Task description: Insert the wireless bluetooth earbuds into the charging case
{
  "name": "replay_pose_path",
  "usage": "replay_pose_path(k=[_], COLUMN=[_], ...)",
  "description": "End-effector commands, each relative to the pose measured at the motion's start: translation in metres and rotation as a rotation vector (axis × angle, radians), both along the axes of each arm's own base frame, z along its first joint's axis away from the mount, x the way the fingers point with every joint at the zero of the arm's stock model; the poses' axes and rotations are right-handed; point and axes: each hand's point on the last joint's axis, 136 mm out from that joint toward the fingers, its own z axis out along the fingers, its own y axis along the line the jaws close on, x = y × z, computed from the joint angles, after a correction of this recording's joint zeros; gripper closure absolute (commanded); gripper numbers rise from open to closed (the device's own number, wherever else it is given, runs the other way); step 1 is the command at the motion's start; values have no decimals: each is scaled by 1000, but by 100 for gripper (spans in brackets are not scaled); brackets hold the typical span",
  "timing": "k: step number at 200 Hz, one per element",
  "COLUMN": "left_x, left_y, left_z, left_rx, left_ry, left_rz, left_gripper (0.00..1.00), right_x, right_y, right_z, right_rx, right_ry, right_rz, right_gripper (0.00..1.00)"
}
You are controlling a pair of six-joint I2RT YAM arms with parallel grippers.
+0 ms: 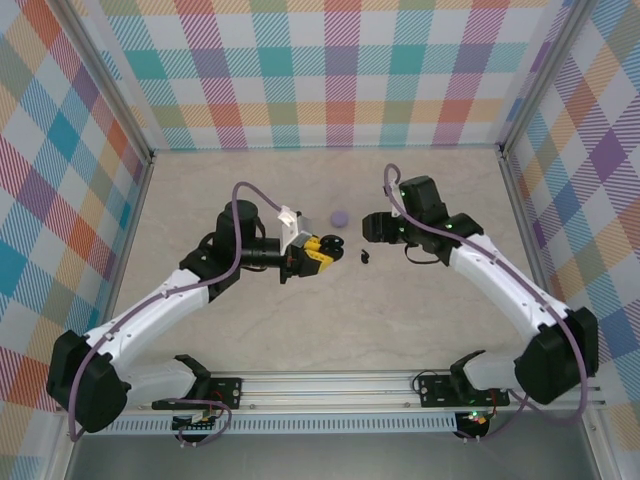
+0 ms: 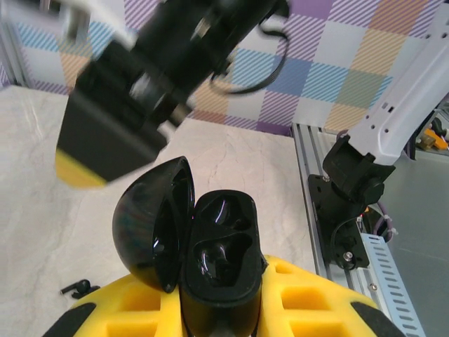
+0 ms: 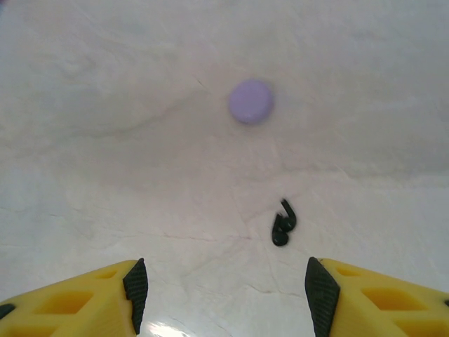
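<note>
The black charging case (image 2: 221, 253) is clamped upright between the yellow fingers of my left gripper (image 2: 217, 309), its lid (image 2: 151, 225) swung open to the left and both sockets empty. In the top view the case (image 1: 335, 245) sits mid-table at the tip of the left gripper (image 1: 320, 250). One black earbud (image 1: 363, 258) lies on the table just right of the case; the same earbud (image 3: 283, 225) lies ahead of my right gripper (image 3: 224, 295), slightly right of centre. That gripper is open, hovering above the table with nothing between its fingers. The earbud (image 2: 78, 286) lies on the table below the case.
A round lavender puck (image 3: 250, 101) lies on the table beyond the earbud, and this puck (image 1: 339, 216) sits just behind the two grippers. The right gripper's head (image 2: 112, 133) hangs blurred close above the case. Checked walls enclose the pale tabletop (image 1: 250, 340).
</note>
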Motion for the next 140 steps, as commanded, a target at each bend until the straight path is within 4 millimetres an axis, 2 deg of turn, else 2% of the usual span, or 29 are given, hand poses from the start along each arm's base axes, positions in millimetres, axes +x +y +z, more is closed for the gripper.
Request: replay_pose_path(k=[1, 36, 86, 140], left_x=[-9, -12, -15, -18], left_y=[1, 5, 9, 12], left_z=[13, 13, 14, 14], left_rx=[-40, -53, -61, -66], left_ry=[-33, -26, -20, -19], left_rz=[-11, 7, 37, 51], left_gripper=[99, 98, 97, 96], right_x=[4, 17, 32, 36], right_y=[-3, 7, 8, 12], right_z=[-22, -53, -102, -135], right_rx=[-40, -63, -147, -204], right_ry=[81, 160, 318, 417], right_rz=[-28, -16, -73, -52], right_gripper=[37, 38, 41, 55])
